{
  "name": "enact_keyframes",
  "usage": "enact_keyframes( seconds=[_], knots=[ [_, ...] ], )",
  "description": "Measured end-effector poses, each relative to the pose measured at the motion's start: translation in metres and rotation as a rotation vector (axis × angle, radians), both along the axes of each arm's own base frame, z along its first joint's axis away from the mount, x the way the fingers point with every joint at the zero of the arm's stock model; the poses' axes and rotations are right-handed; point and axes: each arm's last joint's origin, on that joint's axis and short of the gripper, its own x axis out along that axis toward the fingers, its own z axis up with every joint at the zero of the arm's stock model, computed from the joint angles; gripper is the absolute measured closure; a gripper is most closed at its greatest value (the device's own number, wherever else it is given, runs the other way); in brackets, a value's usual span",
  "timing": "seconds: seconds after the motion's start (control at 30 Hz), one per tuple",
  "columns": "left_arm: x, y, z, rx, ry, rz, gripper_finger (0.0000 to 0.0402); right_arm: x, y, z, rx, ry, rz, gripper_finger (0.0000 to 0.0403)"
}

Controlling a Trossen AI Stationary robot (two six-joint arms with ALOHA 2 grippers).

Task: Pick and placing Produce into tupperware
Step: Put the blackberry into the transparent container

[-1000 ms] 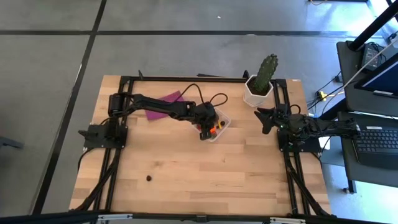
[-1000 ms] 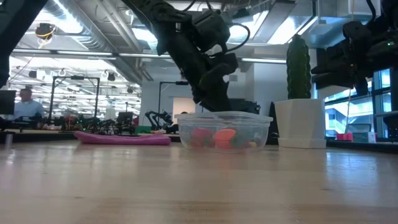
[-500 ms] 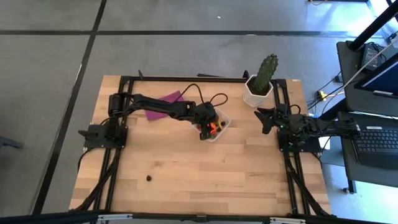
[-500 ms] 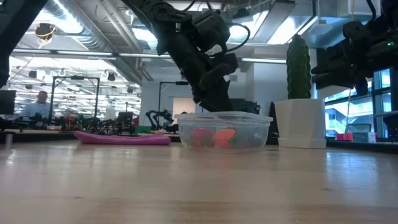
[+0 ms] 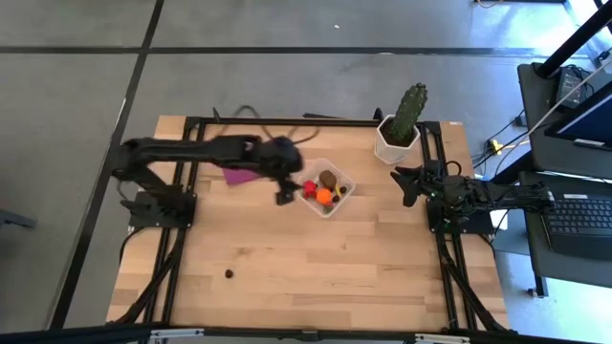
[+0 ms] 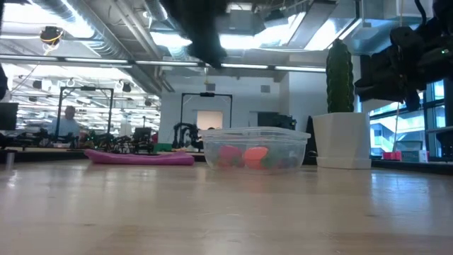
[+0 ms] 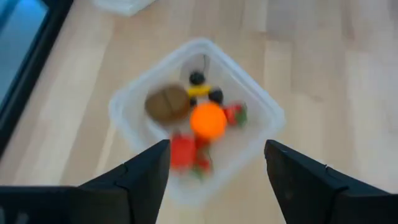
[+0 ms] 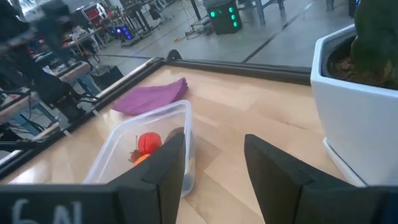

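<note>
Nearest the front edge of the wooden table, at about 7 o'clock from the box, a lone small dark berry-like toy piece lies on bare wood, well apart from everything else. I judge it light, hard and apt to roll or squirt out of a pinch, so it wants a gentle squeeze straight down across its middle. It looks round and is too small to show any long axis. Mid-table sits the clear, shallow, rounded-square plastic tupperware, turned so its corners point near 12 and 6 o'clock. It holds an orange ball, a brown kiwi-like oval, red strawberries, dark berries and a small yellow piece. The left gripper hangs just beside the box at its 9 o'clock, fingers spread and empty. The right gripper waits at 3 o'clock, fingers apart, holding nothing. Farther back lie a flat purple cloth at 10 o'clock and a green cactus in a white pot at 1 o'clock.
</note>
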Motion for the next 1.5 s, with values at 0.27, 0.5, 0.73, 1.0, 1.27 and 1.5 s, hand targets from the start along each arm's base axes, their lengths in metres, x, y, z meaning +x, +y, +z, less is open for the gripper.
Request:
enact_keyframes(
  seconds=[0.27,0.5,0.73,1.0,1.27,1.5],
  knots=[
    [-0.098,-0.034,0.045,-0.149,0.217,0.115,0.0151,0.0,0.0,0.0,-0.001,0.003,-0.001,0.0234],
    [-0.136,-0.087,0.045,-0.211,0.421,0.063,0.0151,0.0,0.0,0.0,-0.001,0.001,-0.002,0.0234],
    [-0.15,-0.14,0.003,-0.17,0.51,-0.12,0.0151,0.0,0.0,0.0,-0.001,0.001,-0.003,0.0234],
    [-0.156,-0.18,-0.069,-0.226,0.381,-0.269,0.0151,0.0,0.0,0.0,-0.001,0.001,-0.003,0.0234],
    [-0.166,-0.188,-0.111,-0.291,0.367,-0.174,0.0153,0.0,0.0,0.0,0.019,-0.013,-0.008,0.0234],
    [-0.158,-0.205,-0.131,-0.267,0.376,-0.219,0.0176,0.0,0.0,0.0,0.022,-0.015,-0.009,0.0234]
  ],
)
